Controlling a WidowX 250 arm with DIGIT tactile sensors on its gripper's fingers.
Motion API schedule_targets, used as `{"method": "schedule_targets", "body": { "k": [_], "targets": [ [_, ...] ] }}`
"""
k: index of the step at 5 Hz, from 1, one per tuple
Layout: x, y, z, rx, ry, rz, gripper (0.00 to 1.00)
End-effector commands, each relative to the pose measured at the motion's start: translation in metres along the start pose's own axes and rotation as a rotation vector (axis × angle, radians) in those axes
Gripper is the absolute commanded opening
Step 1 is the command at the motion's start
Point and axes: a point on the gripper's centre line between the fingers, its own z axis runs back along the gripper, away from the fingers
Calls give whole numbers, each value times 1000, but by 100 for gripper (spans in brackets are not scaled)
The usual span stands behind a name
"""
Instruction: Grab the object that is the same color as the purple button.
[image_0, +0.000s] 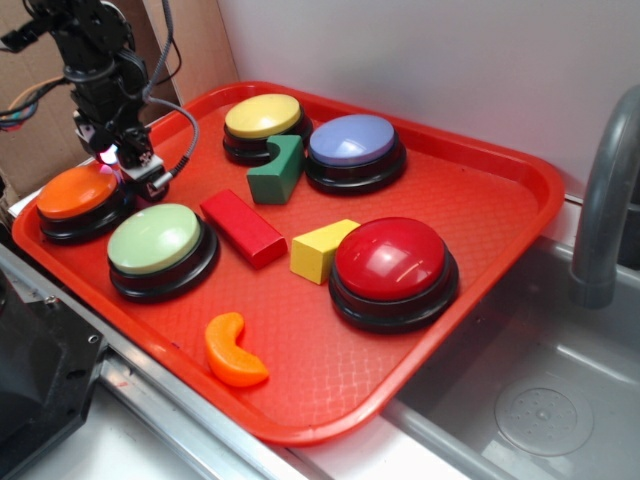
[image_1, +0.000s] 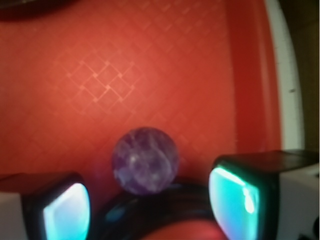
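Here the purple marble (image_1: 145, 160) sits on the red tray (image_1: 150, 75), between the gripper's (image_1: 150, 205) jaws, which stand apart and untouching. Likely light, hard, glossy, so slippery and prone to roll. Best pinched across its widest middle. Colour matches the purple button (image_0: 352, 140) across the tray.

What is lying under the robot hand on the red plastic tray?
The wrist view shows a small glossy purple ball on the red plastic tray, between the open hand. From the exterior view the hand covers it.

orange button (image_0: 78, 191) beside claw (image_0: 122, 162)
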Motion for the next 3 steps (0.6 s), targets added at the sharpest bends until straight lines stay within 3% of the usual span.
{"method": "schedule_targets", "body": {
  "k": [1, 2, 3],
  "targets": [
    [7, 13, -5, 23, -14, 23, 100],
    [6, 17, -3, 0, 9, 7, 0],
    [5, 18, -7, 3, 3, 32, 0]
  ]
}}
